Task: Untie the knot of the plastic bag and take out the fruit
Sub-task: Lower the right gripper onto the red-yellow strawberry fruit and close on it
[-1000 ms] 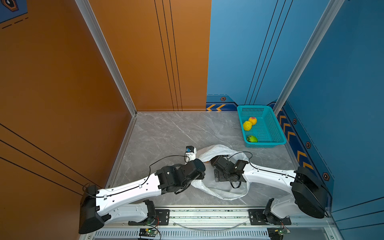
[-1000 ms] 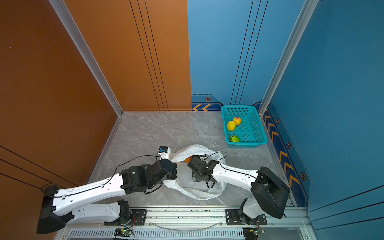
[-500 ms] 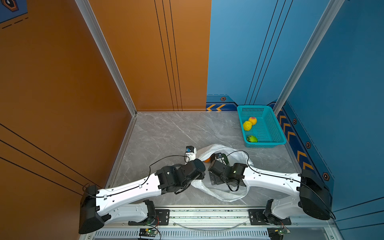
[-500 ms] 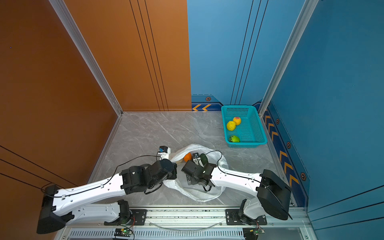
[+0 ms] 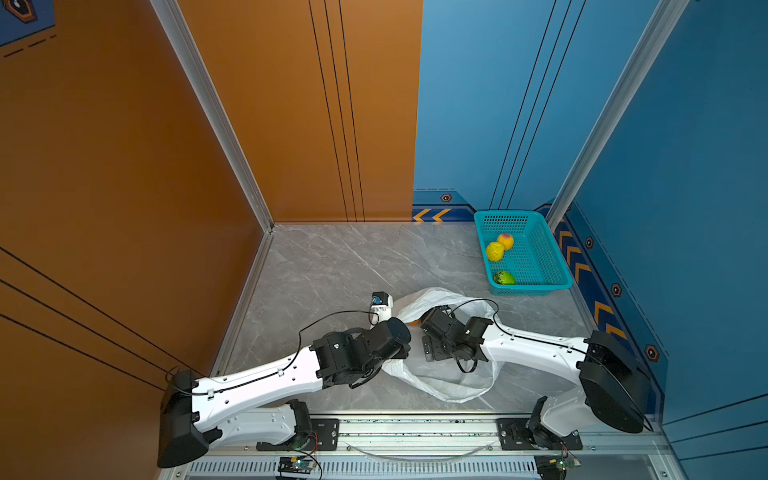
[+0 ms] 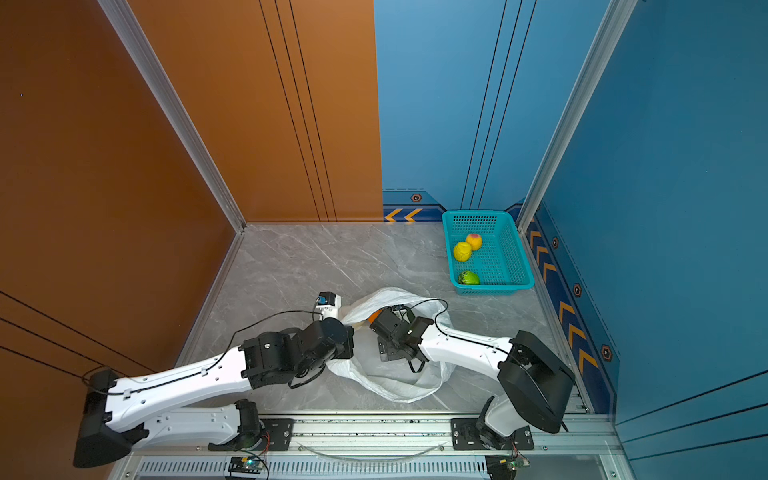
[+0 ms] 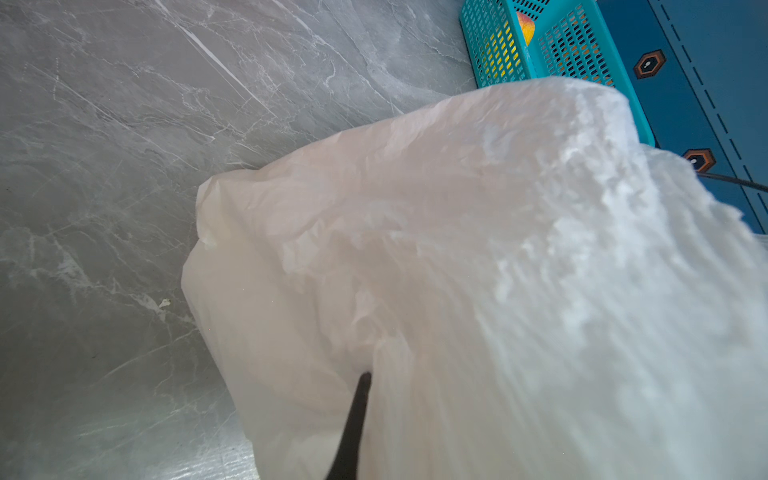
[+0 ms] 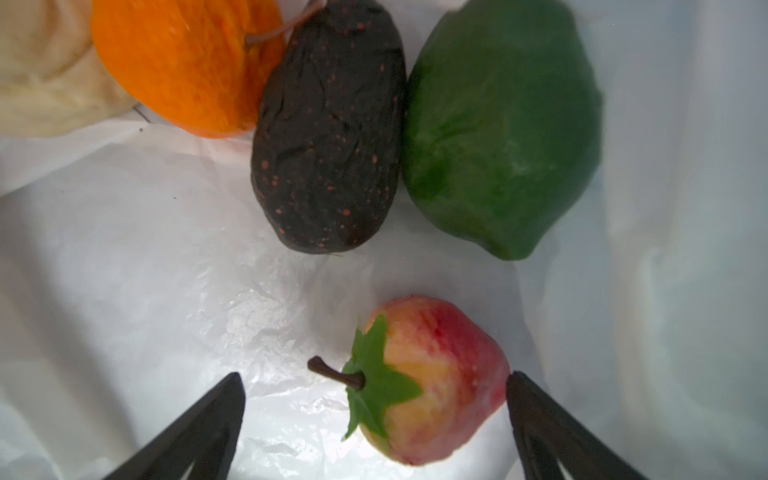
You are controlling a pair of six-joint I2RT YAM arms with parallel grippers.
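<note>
Three fruit (image 5: 494, 251): in basket (image 5: 536, 249)
Left gripper (image 7: 365, 380): clamped on bag (image 5: 440, 386)
Right gripper (image 8: 376, 376): spread wide inside bag; red fruit (image 8: 440, 374) between fingers (image 8: 199, 428)

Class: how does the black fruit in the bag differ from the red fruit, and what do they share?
The black fruit is long, oval and speckled; the red fruit is rounder. The red fruit shows a stem and green leaf; the black fruit shows none. Both lie inside the plastic bag.
</note>
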